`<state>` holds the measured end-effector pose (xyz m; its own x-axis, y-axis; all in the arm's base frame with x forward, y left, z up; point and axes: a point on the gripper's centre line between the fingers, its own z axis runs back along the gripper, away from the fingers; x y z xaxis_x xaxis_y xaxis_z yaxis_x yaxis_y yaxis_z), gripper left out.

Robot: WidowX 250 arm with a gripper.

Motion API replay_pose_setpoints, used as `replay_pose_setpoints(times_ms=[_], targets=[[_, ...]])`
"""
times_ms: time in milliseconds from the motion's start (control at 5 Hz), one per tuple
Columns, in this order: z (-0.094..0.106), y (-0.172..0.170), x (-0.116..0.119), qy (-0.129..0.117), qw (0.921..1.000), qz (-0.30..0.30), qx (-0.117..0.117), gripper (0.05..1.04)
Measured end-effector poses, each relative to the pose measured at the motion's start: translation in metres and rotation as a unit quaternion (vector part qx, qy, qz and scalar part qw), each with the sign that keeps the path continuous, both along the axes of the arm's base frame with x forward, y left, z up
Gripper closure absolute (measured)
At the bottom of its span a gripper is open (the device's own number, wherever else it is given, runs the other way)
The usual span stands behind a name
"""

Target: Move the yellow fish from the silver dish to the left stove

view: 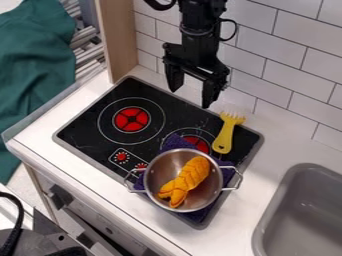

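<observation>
The black gripper (192,91) hangs open over the back edge of the stove, its two fingers apart with nothing between them. Below it and toward the front, the yellow-orange fish (186,181) lies diagonally inside the silver dish (155,172), a two-handled metal pot. The dish stands on a purple cloth at the front right of the black stove top. The left stove burner (131,119) is a red disc within white rings, left of the gripper and the dish.
A yellow fork-like utensil (225,136) lies right of the right burner (196,143), which the purple cloth (176,142) partly covers. A grey sink (298,212) is at the lower right. White tiles and a wooden panel (118,37) stand behind the counter.
</observation>
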<state>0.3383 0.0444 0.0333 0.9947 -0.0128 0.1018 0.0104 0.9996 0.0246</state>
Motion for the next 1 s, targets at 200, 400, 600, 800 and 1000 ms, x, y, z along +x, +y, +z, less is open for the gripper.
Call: replay_pose_setpoints(times_ms=[200,400,600,800,1000], targets=[[-0.012,-0.002,-0.006,0.02,0.9998,0.0,-0.004,0.082],[-0.016,-0.004,-0.013,0.024,0.9996,0.009,-0.009,0.082],[0.001,-0.007,-0.028,0.002,0.9998,0.016,-0.011,0.082],[0.017,-0.005,-0.054,0.002,0.9996,0.026,0.008,0.082],[0.018,-0.007,-0.08,0.013,0.9996,0.024,0.009,0.082]])
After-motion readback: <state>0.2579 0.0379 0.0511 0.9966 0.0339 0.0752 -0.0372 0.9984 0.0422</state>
